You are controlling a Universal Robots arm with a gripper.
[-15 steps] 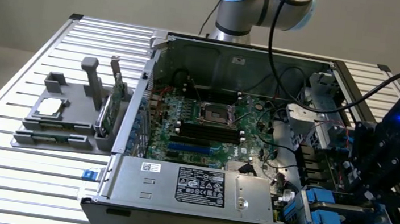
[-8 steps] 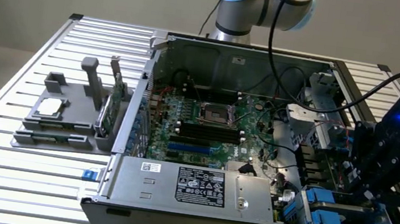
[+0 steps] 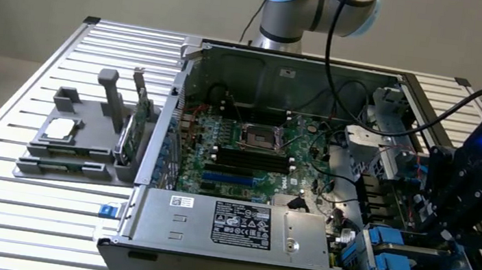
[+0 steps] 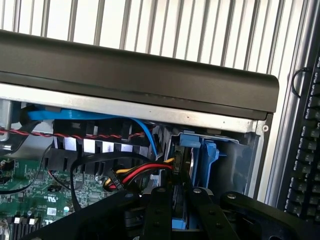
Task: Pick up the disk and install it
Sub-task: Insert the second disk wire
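In the wrist view the disk (image 4: 182,165) is seen edge-on, a dark slab with a blue carrier frame (image 4: 191,141) at its far end. It stands upright in the drive bay (image 3: 410,256) at the case's front corner, at the exterior view's right. My gripper (image 4: 179,196) is shut on the disk, one black finger (image 4: 159,210) on each flat side. In the exterior view the gripper (image 3: 443,232) hangs low over that bay and hides most of the disk.
The open computer case (image 3: 273,60) holds a green motherboard (image 3: 248,156) and a grey power supply (image 3: 239,226). Red, yellow and black cables (image 4: 142,172) run close to the bay. A grey tray (image 3: 69,145) with a chip and an upright card stands at the exterior view's left.
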